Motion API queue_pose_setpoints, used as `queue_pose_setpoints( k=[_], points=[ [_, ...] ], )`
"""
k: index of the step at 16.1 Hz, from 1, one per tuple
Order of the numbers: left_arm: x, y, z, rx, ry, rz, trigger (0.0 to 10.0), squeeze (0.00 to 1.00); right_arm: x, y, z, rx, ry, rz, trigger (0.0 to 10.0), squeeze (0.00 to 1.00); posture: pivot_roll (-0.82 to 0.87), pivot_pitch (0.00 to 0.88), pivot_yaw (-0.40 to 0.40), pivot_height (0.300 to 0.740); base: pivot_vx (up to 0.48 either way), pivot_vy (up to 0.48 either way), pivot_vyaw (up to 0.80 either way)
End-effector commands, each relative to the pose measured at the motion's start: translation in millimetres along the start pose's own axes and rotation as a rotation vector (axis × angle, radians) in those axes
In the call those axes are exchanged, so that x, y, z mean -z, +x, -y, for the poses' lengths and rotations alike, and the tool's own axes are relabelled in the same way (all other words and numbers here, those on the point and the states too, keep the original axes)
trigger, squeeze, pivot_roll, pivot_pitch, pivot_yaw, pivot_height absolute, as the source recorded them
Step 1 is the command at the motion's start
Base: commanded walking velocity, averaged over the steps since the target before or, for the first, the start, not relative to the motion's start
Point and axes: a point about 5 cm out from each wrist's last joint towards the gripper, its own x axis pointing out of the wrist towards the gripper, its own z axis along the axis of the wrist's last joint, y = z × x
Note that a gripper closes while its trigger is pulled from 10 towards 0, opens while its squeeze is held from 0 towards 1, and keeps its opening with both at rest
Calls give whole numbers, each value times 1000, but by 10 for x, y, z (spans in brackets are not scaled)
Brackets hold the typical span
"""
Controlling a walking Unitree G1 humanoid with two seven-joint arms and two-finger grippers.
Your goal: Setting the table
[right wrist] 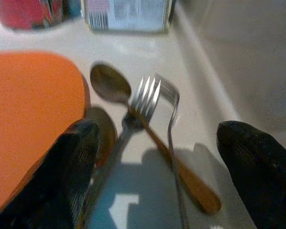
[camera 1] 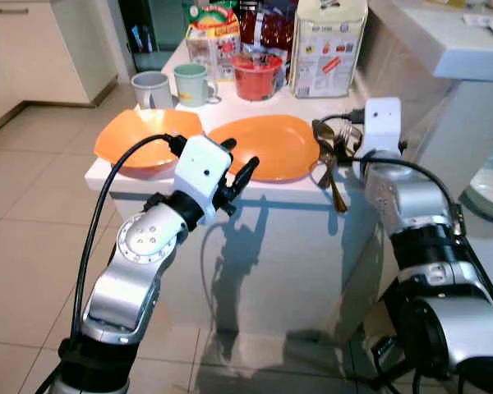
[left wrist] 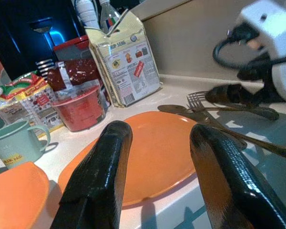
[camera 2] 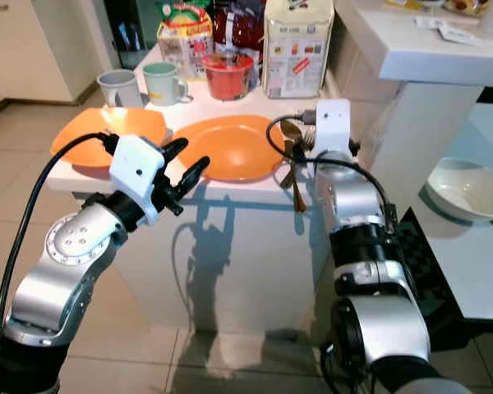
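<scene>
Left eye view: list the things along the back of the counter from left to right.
Grey mug → pale green mug → colourful carton → red tub → tall white carton.

Plate (camera 1: pixel 267 146) on the table (camera 1: pixel 255 193), cutlery (camera 1: pixel 333 160) right, bowl (camera 1: pixel 148 139) left, mugs (camera 1: pixel 174 86) behind

Head pair above, wrist cameras close in.
Both eye views look forward and down at the counter (camera 1: pixel 255 197) from behind the arms. Each wrist view looks along its fingers, near the surface; both share the plate (left wrist: pixel 152 152) and cutlery (right wrist: pixel 148 102).
</scene>
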Motion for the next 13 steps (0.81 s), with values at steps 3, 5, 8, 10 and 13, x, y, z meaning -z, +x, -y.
queue_pose_setpoints(
  k=[3,5,8,10,13],
  points=[
    [-37,-15,27,29,5,3,10000,0,7,97,57,25,10,-32,10000,0,3,0,14,740,0,0,0],
    [-38,-20,27,32,5,0,10000,0,35,133,87,37,29,-60,10000,0,4,0,14,740,0,0,0],
    [-44,-14,31,38,5,0,10000,0,133,153,87,21,58,-113,4000,0,0,0,17,740,0,0,0],
    [-44,-13,34,39,4,0,10000,0,203,158,99,14,81,-144,0,0,0,0,17,740,0,0,0],
    [-44,-15,35,40,5,-3,10000,0,257,164,100,1,94,-176,0,0,0,0,17,740,0,0,0]
  ],
)
